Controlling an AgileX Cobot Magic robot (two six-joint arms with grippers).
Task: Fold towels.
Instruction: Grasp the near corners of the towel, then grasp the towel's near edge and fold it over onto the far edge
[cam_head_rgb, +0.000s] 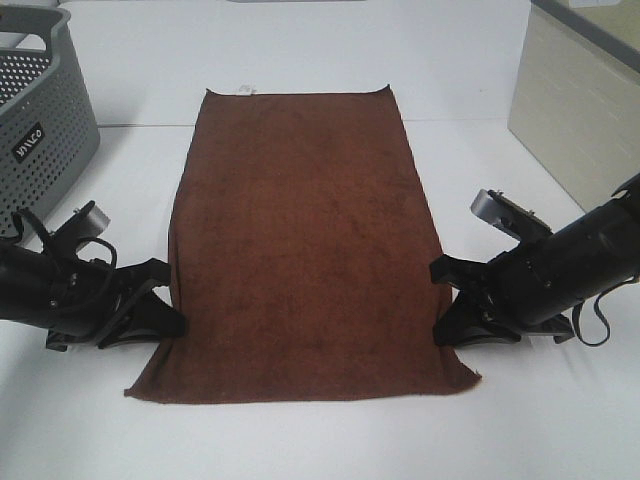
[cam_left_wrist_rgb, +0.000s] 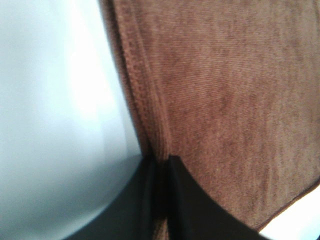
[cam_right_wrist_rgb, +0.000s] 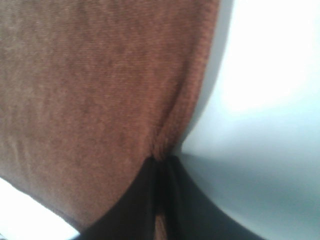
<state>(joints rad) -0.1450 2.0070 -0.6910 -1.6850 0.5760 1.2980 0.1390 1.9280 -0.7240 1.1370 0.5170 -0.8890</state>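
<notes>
So the brown towel (cam_head_rgb: 305, 240) lies stretched out lengthwise in the middle of the white worktop (cam_head_rgb: 300, 440), with its little white tag (cam_head_rgb: 245, 90) on the far short edge. The left pincer (cam_head_rgb: 168, 300) is clamped tight on the towel's left long edge, down toward the near end. The right pincer (cam_head_rgb: 440, 300) does the same on the right long edge, pretty much straight across. Both wrist views show the hem bunched up between the closed black fingers. The edges look raised a bit where they're pinched, and the near corners flare out flat on the worktop. A grey perforated basket (cam_head_rgb: 40, 110) sits at the far left, well apart from the towel.
</notes>
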